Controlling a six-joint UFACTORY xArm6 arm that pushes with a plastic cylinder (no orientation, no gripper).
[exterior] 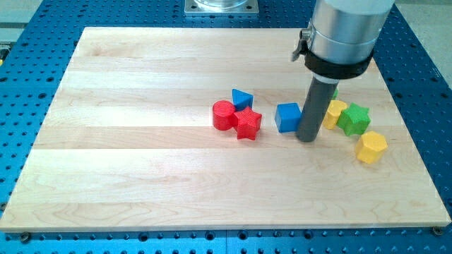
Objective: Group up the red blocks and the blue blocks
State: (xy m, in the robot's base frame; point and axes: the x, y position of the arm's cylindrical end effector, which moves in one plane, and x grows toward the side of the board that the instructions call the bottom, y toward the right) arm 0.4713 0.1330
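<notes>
A red cylinder (pixel 223 115) and a red star (pixel 248 123) touch each other near the board's middle. A blue triangle (pixel 241 98) sits just above them, touching or nearly so. A blue cube (pixel 288 117) lies to their right, a short gap from the red star. My tip (pixel 307 138) stands on the board right against the blue cube's right side, between it and the yellow and green blocks.
To the right of my tip lie a yellow block (pixel 334 113), a green star (pixel 354 118) and a yellow hexagon (pixel 371 147). Another green block (pixel 334 92) is mostly hidden behind the rod. The wooden board (pixel 141 155) sits on a blue perforated table.
</notes>
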